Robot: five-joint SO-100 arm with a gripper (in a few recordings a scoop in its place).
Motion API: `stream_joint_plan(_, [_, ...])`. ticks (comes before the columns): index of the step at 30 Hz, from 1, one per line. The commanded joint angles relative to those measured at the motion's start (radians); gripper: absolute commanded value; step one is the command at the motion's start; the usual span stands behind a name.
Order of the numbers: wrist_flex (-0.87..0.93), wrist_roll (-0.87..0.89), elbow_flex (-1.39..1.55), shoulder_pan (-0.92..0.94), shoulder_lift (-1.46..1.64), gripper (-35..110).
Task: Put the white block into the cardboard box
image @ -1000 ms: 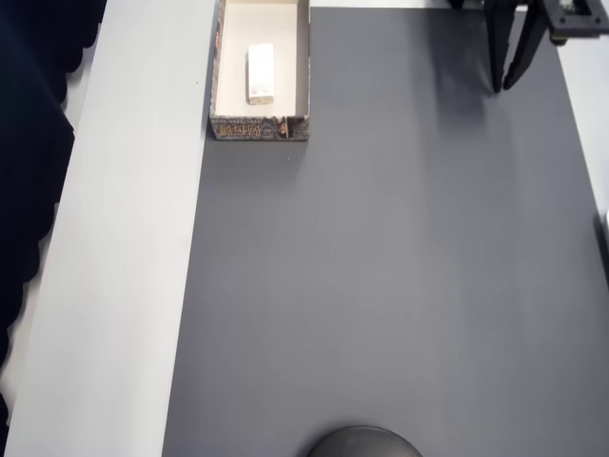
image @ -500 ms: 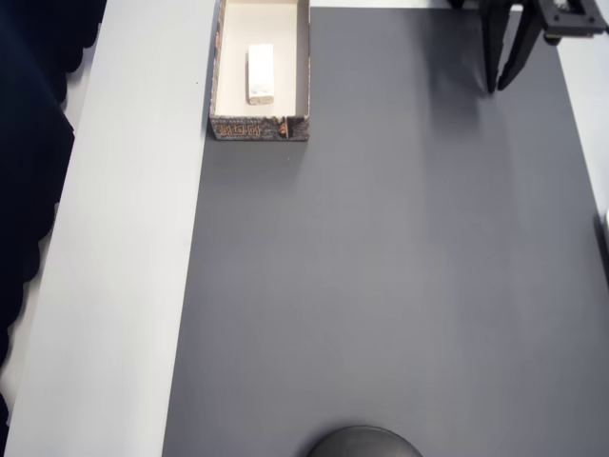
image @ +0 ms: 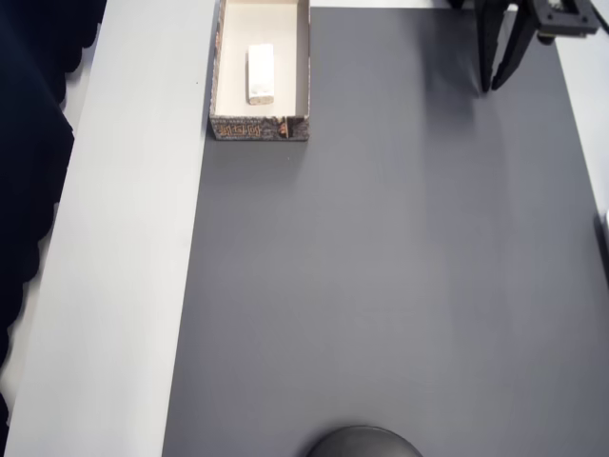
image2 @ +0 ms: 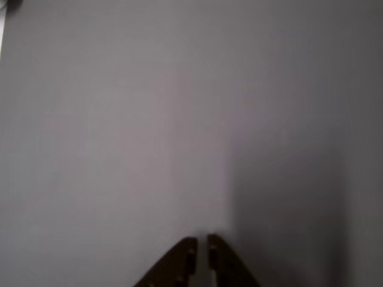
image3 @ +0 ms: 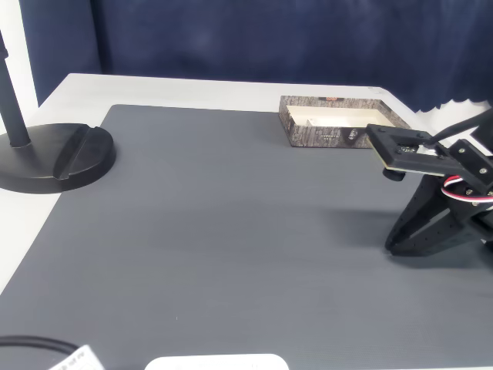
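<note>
While you look down through the overhead view, you find the white block (image: 260,73) lying flat inside the cardboard box (image: 303,67), lengthwise along the box, apart from all four walls, at about eleven o'clock in the picture. The box sits on the seam where the white table (image: 124,267) meets the dark grey mat (image: 381,286), with its printed end wall facing six o'clock.

Your gripper (image: 493,84) is at roughly one o'clock in that view, well apart from the box, holding nothing. Its two dark fingers converge to tips that sit only a narrow slit apart; the wrist view shows the same thin gap between the tips (image2: 202,250) over bare mat, so the fingers are nearly pressed together.

Compared with a second ago, the gripper has drawn slightly leftward, and the spread between its fingers has narrowed. Block and box have not moved.

From the fixed view, the box (image3: 323,135) lies at one o'clock, the arm (image3: 443,208) at three o'clock, and a black stand base (image3: 54,158) at nine o'clock.
</note>
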Motion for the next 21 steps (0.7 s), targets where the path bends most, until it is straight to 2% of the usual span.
stream_joint_plan(1, [-0.020, 0.006, 0.018, 0.011, 0.034, -2])
stream_joint_plan(21, [-0.015, -0.021, 0.018, -0.023, 0.034, -2])
